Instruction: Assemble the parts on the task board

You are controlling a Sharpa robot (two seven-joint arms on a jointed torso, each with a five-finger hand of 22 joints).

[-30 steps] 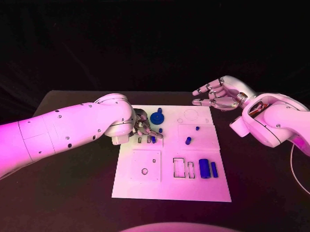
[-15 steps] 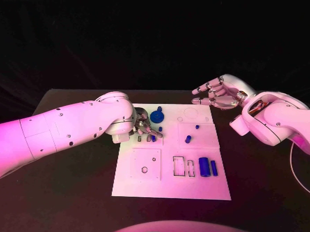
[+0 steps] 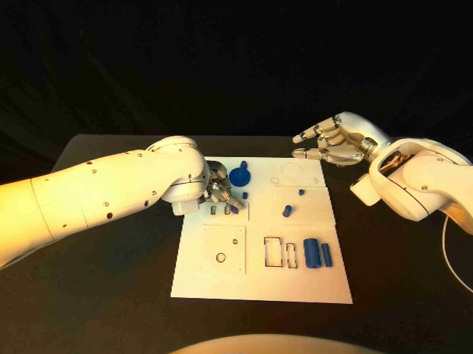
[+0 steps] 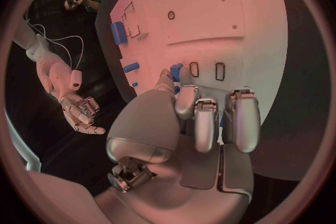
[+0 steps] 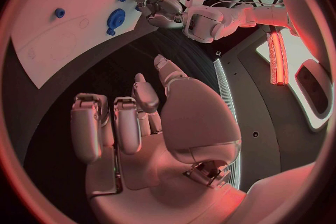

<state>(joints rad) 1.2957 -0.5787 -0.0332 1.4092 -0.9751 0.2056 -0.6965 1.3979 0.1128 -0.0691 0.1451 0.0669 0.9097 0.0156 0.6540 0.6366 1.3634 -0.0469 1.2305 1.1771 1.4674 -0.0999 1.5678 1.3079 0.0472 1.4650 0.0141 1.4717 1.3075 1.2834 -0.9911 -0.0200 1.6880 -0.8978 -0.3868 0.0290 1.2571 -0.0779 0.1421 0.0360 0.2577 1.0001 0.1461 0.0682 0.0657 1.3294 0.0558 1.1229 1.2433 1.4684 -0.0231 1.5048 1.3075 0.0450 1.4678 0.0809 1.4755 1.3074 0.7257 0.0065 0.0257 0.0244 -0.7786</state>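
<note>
Head view: the left hand [image 3: 222, 193] pinches a small blue part [image 3: 233, 209] at the task board [image 3: 263, 287] slots, seemingly to pick it up; moving it left to a slot comes next. The right hand [image 3: 334, 141] hovers, fingers spread.

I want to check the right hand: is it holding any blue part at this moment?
No, the right hand hovers past the far corner of the task board with nothing in its fingers.

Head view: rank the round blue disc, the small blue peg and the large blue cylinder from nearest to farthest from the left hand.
1. Round blue disc, just beyond the left hand, far end of the board.
2. Small blue peg, mid-board, toward the right arm's side.
3. Large blue cylinder, nearer the robot, on that side.
</note>
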